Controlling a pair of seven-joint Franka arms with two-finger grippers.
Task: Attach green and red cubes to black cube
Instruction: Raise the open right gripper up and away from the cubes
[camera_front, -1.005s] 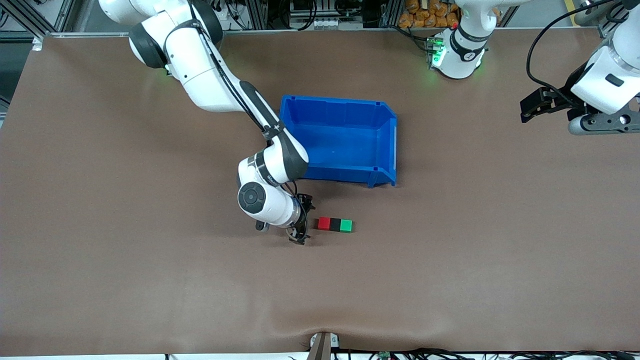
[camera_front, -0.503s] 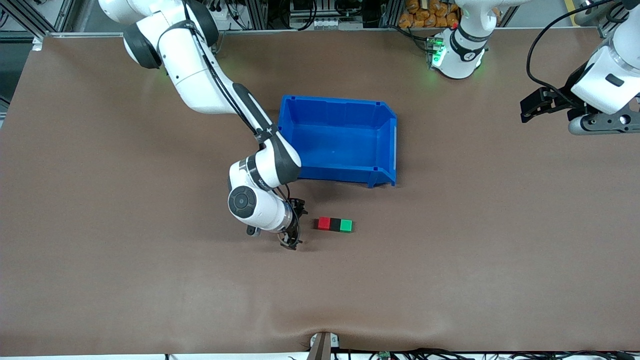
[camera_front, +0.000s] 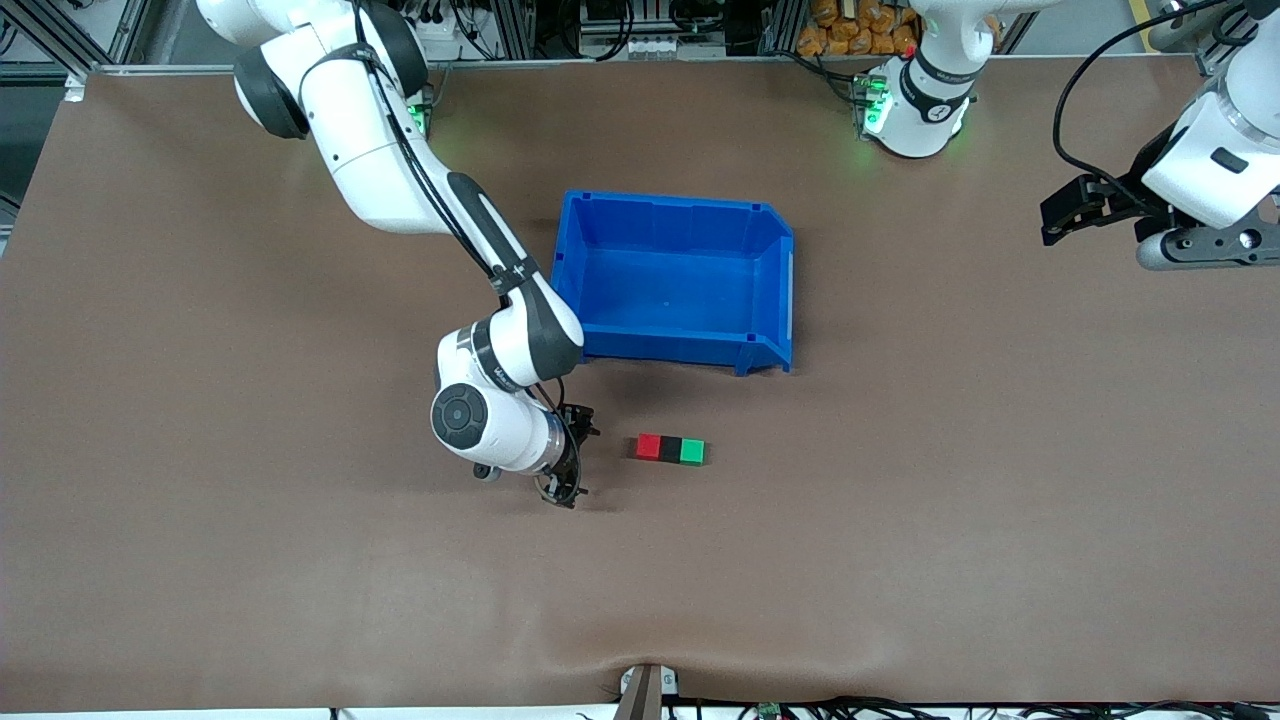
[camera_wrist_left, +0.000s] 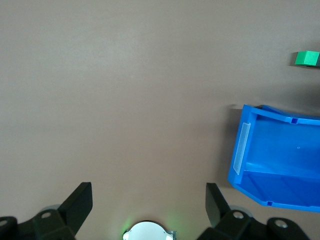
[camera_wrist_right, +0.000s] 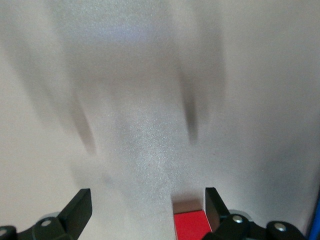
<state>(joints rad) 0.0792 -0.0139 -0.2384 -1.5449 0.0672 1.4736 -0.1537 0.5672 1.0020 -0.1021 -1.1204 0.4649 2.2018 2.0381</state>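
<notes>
The red cube (camera_front: 649, 447), black cube (camera_front: 670, 448) and green cube (camera_front: 692, 451) lie touching in one row on the brown table, the black one in the middle. The red one is at the right arm's end of the row. My right gripper (camera_front: 575, 458) is open and empty, a short gap from the red cube, toward the right arm's end of the table. In the right wrist view the red cube (camera_wrist_right: 192, 225) shows beside one finger of that gripper (camera_wrist_right: 148, 205). My left gripper (camera_front: 1052, 220) waits open at the left arm's end; its wrist view (camera_wrist_left: 148, 200) shows the green cube (camera_wrist_left: 306, 58) far off.
A large blue bin (camera_front: 770, 290) stands farther from the front camera than the cube row, open and with nothing in it; it also shows in the left wrist view as the blue bin (camera_wrist_left: 240, 150). Bare brown table surrounds the cubes.
My right gripper has drawn back from the red cube toward the right arm's end of the table, still open. The three cubes and the left arm have not moved.
</notes>
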